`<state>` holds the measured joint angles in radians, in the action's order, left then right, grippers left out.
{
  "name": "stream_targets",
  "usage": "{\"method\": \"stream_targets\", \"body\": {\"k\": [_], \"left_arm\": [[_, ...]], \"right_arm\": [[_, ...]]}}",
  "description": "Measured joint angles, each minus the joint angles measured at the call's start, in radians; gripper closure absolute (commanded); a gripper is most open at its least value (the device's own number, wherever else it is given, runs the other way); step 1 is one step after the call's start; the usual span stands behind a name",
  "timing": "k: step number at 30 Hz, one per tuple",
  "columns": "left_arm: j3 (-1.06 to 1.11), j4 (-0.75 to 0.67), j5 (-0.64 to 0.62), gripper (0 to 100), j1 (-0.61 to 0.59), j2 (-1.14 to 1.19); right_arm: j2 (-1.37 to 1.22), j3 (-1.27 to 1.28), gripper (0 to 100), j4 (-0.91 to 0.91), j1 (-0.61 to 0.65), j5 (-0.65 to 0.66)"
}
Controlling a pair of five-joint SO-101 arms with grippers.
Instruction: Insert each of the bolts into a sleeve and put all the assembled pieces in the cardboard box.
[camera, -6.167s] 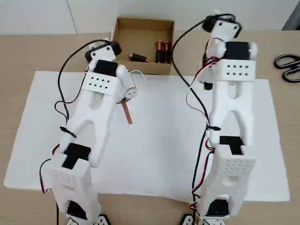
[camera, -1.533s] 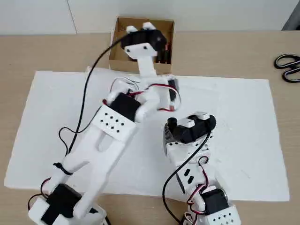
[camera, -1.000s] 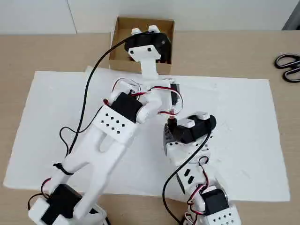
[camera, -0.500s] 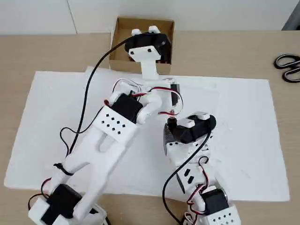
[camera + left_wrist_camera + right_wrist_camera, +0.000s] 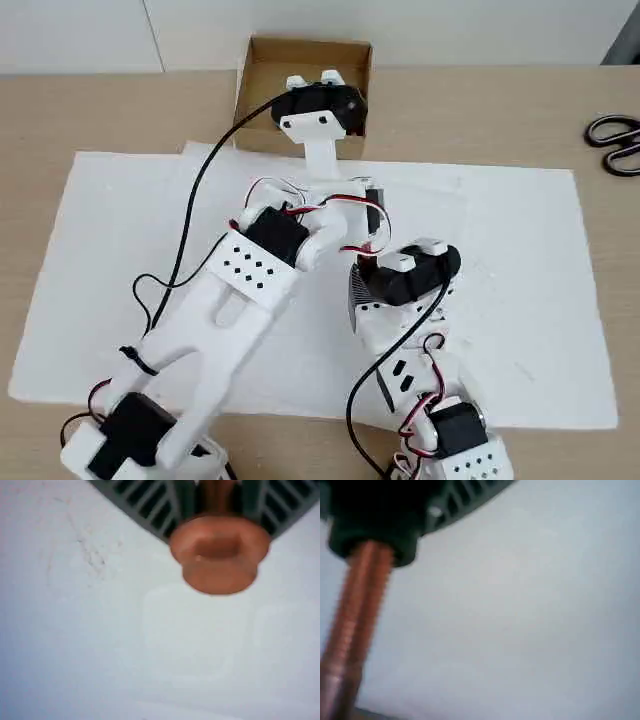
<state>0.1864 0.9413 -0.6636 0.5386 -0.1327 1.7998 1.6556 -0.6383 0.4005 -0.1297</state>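
Between the left gripper's (image 5: 217,507) grey ribbed jaws I have a copper-coloured flanged metal bolt (image 5: 216,555), clamped tight. Its flanged head points straight out from the jaws, so I look almost down its long axis. Beyond it lies a plain white sheet (image 5: 100,640).

The right gripper (image 5: 395,515) is closed on a black sleeve, with the bolt's copper-coloured threaded shank at its opening. The shank runs out from the jaws on a slant, again over plain white.

From overhead, one long white arm (image 5: 240,290) is stretched out with its wrist over the near wall of the open brown cardboard box (image 5: 250,60). The other white arm (image 5: 400,300) is folded with its end low over the sheet. I cannot match either arm to a wrist view with confidence.

My judgement is that the mating turns on bringing the shank's axis in line with the sleeve's bore. The two grippers are close together, with the bolt meeting the sleeve between them. The stretched arm is much the nearer to the box, which sits right at its wrist.
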Motion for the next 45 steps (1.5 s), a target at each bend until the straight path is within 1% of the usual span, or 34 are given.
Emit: {"method": "stream_targets", "body": {"k": [10,20,26,30,41,45], "left_arm": [[0.000,0.040,0.000,99,0.000,-0.003],[-0.002,0.058,0.006,99,0.029,-0.009],[-0.003,0.107,0.003,99,0.031,-0.044],[0.000,0.121,0.043,99,0.043,-0.089],[0.020,0.121,0.063,99,0.052,-0.091],[0.057,0.121,0.095,99,0.092,-0.092]], "right_arm": [[0.000,0.000,99.4,-0.002,0.000,0.000],[-0.002,0.005,99.4,-0.002,-0.002,0.000],[-0.002,0.005,99.4,-0.002,-0.002,0.000],[0.002,0.002,99.4,0.000,-0.002,0.000],[0.002,0.002,99.4,0.000,-0.006,0.000],[0.002,0.002,99.4,0.000,-0.009,0.000]]}}
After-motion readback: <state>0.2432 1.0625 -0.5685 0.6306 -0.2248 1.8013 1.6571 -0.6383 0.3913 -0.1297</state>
